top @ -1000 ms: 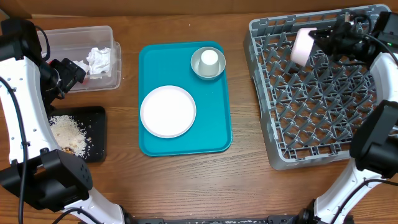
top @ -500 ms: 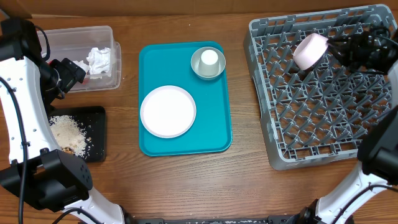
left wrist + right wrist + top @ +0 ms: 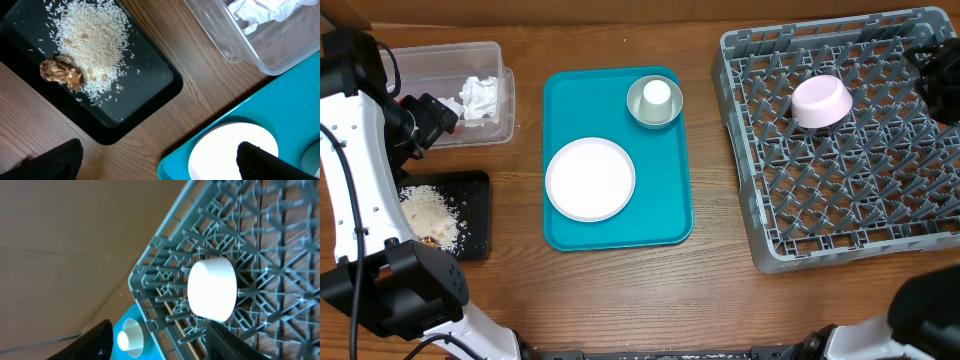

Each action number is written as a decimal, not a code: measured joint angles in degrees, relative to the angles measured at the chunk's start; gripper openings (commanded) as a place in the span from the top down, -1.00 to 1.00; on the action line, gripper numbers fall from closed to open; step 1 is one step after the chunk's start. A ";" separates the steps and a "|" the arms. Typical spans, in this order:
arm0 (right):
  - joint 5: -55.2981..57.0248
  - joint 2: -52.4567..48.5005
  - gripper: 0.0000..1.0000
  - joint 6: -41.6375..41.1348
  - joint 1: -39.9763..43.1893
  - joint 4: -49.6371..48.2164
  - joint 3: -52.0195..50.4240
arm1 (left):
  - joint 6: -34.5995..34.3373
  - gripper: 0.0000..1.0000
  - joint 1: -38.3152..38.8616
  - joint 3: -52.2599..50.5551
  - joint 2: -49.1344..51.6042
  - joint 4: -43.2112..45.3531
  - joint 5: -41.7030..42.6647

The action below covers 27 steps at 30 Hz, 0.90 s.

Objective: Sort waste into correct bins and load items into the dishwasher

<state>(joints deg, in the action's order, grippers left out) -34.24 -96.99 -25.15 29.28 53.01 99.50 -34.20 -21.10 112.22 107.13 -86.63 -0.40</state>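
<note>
A pale pink dish lies upside down on the pegs of the grey dishwasher rack, near its back. My right gripper is at the rack's far right corner, open and apart from the dish, with nothing between its fingers. A white plate and a grey bowl holding an upturned white cup sit on the teal tray. My left gripper hangs open between the clear tub and the black tray.
A crumpled white napkin lies in the clear tub. White rice grains and a brown lump lie in the black tray. A brown cardboard wall runs behind the rack.
My right gripper opened and let go of the pink dish, which dropped upside down onto the rack pegs. That gripper drew back to the right. The left arm has not moved.
</note>
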 measured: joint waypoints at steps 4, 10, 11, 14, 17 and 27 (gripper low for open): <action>6.29 1.81 0.29 2.38 -5.33 0.13 0.00 | 0.00 -1.00 0.00 0.00 0.00 0.00 0.00; 20.04 -1.68 0.90 4.85 -17.20 -1.03 0.00 | 0.00 -1.00 0.00 0.00 0.00 0.00 0.00; 22.34 -2.99 0.92 5.14 -18.93 -1.05 0.00 | 0.00 -1.00 0.00 0.00 0.00 0.00 0.00; 26.82 -7.91 0.92 5.49 -22.25 -1.86 0.00 | 0.00 -1.00 0.00 0.00 0.00 0.00 0.00; 29.24 -12.68 0.92 5.73 -23.06 -2.32 0.00 | 0.00 -1.00 0.00 0.00 0.00 -0.02 0.00; 34.18 -19.06 0.92 5.95 -21.64 -2.01 0.00 | 0.00 -1.00 0.00 0.00 0.00 0.00 0.00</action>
<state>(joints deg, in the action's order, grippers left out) -0.05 -116.05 -19.20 7.64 51.00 99.50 -34.20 -21.10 112.22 107.13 -86.63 -0.40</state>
